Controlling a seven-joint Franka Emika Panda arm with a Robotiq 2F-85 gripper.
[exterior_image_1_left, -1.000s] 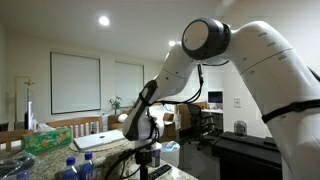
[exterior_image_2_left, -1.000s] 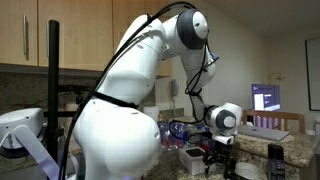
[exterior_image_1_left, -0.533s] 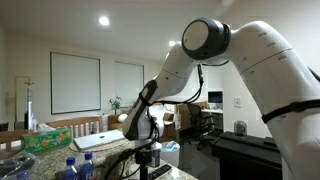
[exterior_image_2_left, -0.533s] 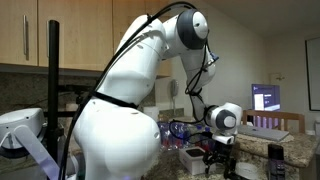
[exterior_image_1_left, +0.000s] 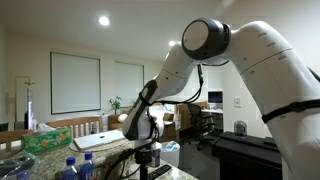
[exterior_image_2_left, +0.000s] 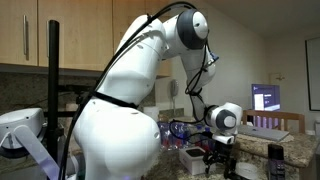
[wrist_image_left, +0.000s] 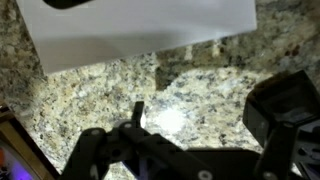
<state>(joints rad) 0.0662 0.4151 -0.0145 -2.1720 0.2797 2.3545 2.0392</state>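
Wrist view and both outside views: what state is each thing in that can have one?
tool: open, nothing between its fingers
white box: standing on the counter
ceiling light: on
monitor: on, screen lit
bottles: upright, blue caps on

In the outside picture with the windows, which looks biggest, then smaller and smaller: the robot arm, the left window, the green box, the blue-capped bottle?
1. robot arm, though it is closest to the camera, so it looks extra big
2. left window
3. green box
4. blue-capped bottle, partly cut off by the picture's edge
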